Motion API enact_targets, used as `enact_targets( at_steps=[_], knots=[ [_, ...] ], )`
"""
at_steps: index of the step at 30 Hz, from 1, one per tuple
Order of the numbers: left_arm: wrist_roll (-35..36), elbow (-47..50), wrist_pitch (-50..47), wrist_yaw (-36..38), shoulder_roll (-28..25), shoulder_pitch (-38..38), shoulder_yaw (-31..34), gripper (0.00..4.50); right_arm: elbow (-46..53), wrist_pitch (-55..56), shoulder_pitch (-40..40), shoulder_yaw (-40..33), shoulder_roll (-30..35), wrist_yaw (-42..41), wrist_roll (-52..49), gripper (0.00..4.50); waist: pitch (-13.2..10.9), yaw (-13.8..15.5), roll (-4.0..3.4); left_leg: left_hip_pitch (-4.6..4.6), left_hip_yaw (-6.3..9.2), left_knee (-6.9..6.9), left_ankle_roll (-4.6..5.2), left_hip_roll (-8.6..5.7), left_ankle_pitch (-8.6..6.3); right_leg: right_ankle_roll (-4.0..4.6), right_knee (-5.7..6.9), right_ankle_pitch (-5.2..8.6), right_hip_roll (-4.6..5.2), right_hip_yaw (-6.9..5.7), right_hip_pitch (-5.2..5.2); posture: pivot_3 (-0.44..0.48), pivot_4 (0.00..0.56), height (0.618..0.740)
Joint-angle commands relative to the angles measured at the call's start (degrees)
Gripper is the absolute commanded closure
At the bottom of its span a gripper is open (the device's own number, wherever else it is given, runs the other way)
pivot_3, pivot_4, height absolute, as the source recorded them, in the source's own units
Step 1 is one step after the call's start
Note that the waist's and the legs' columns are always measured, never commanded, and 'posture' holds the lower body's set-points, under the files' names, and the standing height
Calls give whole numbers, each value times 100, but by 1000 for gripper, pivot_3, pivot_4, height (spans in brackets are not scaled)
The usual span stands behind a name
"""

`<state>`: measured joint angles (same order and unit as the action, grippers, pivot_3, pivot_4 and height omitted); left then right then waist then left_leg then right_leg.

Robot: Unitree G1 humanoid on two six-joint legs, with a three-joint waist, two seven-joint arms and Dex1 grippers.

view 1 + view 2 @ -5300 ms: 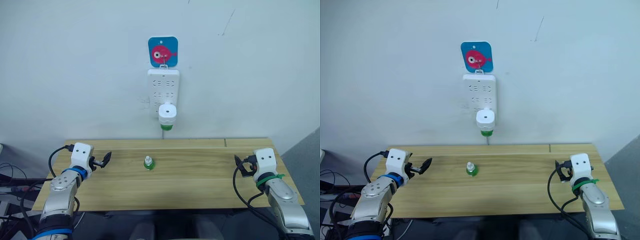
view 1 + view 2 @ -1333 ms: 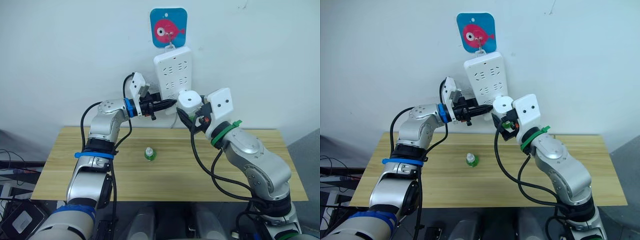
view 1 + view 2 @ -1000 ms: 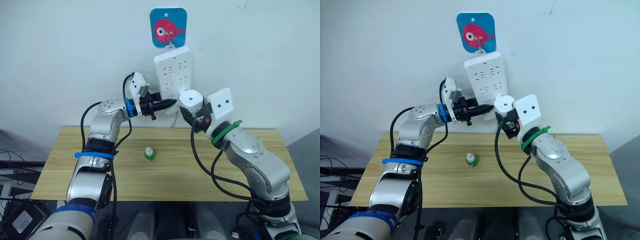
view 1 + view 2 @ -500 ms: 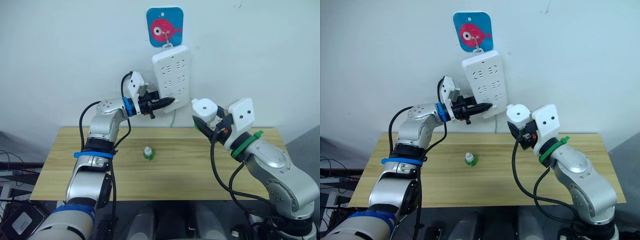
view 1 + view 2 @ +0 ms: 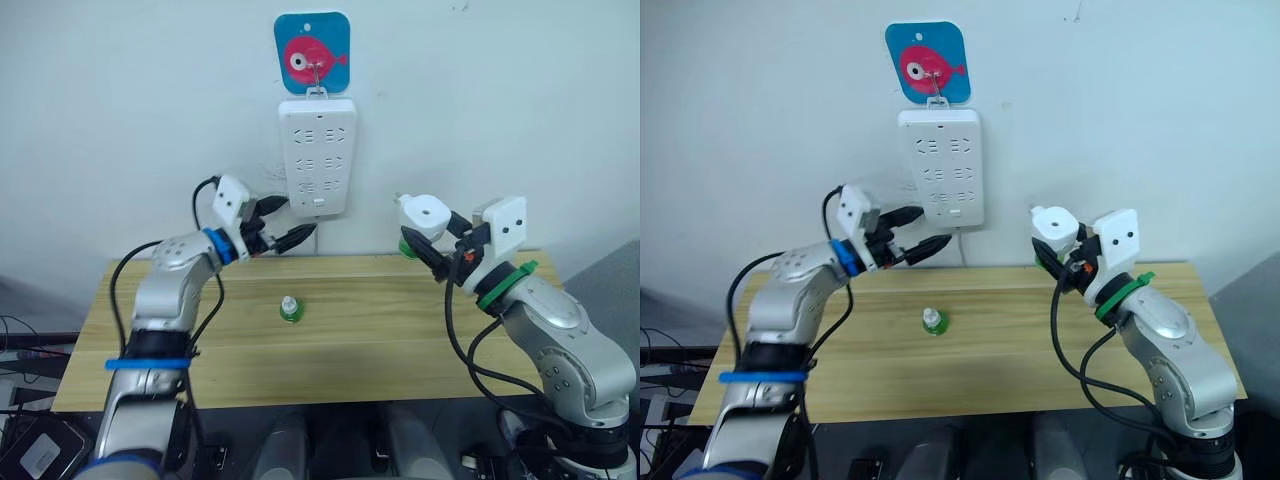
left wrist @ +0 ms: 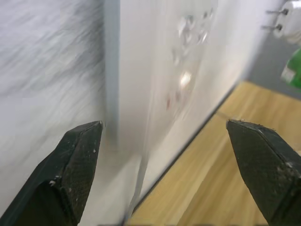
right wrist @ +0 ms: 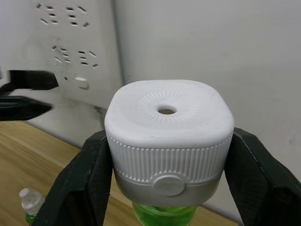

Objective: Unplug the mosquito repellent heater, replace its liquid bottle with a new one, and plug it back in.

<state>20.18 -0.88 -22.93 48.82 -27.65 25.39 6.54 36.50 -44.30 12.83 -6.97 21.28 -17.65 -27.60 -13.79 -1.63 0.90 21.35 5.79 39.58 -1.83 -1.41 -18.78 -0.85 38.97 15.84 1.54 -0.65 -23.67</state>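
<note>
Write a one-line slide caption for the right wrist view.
Right gripper clamps the unplugged mosquito repellent heater, its green liquid bottle below, power strip behind.

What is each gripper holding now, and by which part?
The right gripper holds the heater by its ribbed white sides, one of its fingers on each side. The left gripper is open and holds nothing.
</note>
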Motion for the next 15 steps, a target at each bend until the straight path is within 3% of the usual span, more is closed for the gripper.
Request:
enact_targets(
  at_steps=[1, 7, 15],
  knots=[
    [272, 1244, -366, -264, -114, -474, 120, 23, -125, 121, -76, -435, 2, -208, -396, 1550, -1, 43, -1, 2, 2, 1, 0, -1, 0, 0, 0, 0, 1, 1, 1, 37, 227, 740],
    [330, 2135, -466, -479, -88, -979, -142, 23, -766, -150, 101, -1016, -212, -43, -1093, 1550, 0, 168, -1, 8, 3, 7, -8, -4, 4, 1, -3, 0, 2, 2, 1, 65, 222, 740],
    [-36, 1456, 126, -540, 929, -123, -1336, 23, -1199, -1013, 646, -1786, -789, 885, -2835, 1550, 0, 197, -5, 11, 1, 10, -12, -5, 7, 2, 0, -1, 1, 0, 2, 67, 224, 740]
  ],
)
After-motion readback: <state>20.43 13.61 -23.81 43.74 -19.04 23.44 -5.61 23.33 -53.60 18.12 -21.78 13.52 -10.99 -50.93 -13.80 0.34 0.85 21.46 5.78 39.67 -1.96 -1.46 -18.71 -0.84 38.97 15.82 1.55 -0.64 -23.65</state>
